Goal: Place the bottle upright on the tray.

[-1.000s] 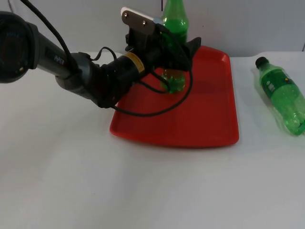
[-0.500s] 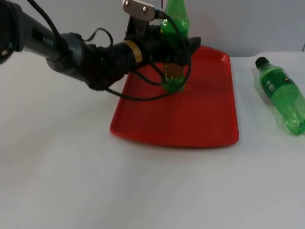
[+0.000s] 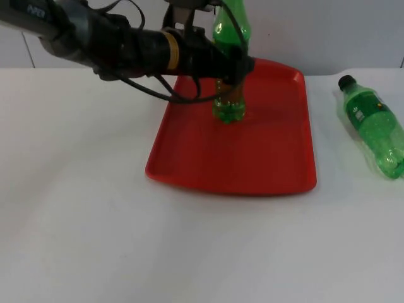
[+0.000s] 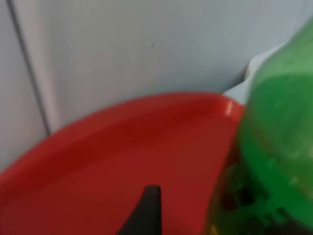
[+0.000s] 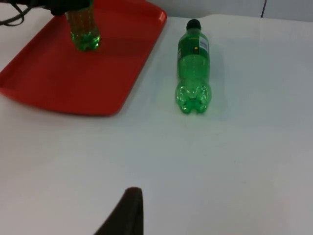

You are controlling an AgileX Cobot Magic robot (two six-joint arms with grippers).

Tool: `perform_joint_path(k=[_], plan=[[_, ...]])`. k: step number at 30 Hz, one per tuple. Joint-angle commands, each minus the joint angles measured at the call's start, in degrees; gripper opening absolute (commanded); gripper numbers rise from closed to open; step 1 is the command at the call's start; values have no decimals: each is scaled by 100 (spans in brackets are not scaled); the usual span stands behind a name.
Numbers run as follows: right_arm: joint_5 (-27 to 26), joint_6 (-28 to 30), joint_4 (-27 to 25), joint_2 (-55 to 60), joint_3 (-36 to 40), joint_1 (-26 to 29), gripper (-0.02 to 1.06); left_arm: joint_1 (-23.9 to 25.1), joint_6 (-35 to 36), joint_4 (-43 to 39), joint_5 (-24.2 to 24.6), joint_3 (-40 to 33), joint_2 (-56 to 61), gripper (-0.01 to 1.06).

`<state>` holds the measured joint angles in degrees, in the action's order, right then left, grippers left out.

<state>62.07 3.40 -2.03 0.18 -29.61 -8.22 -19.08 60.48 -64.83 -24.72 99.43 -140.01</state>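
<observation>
Top view: left end effector open around green soda bottle, upright at red tray's twelve o'clock.

Hidden and cut-off parts

The left gripper is covering the middle of the upright bottle, so its finger gap cannot be judged from above; the bottle's cap is running past the top view's upper edge. The left wrist view is blurring the bottle and the tray, its label unreadable.
</observation>
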Motion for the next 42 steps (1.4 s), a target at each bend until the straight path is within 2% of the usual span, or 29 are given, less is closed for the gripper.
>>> perform_joint_path(k=[1, 6, 7, 9, 11, 14, 28, 38, 41, 42], plan=[[-32, 13, -25, -18, 2, 32, 105, 51, 698, -465, 12, 18, 167, 90], [-32, 13, -25, -18, 2, 32, 105, 51, 2770, -2846, -218, 18, 458, 90], [-32, 13, -25, -18, 2, 32, 105, 51, 2770, -2846, -218, 18, 458, 90], [-32, 13, -25, -18, 2, 32, 105, 51, 3513, -3512, -426, 18, 554, 90], [-32, 13, -25, -18, 2, 32, 105, 135, 3854, -3512, -735, -46, 643, 90], [-32, 13, -25, -18, 2, 32, 105, 260, 4114, -3512, -856, -136, 747, 90], [-32, 13, -25, -18, 2, 32, 105, 910, 4194, -3512, -894, -1338, 1781, 90], [-32, 13, -25, -18, 2, 32, 105, 1052, 4172, -3512, -206, -2299, 3058, 90], [-32, 13, -25, -18, 2, 32, 105, 1052, 4131, -3512, 285, -2726, 3700, 90], [-32, 13, -25, -18, 2, 32, 105, 1052, 4131, -3512, 285, -2726, 3700, 90]])
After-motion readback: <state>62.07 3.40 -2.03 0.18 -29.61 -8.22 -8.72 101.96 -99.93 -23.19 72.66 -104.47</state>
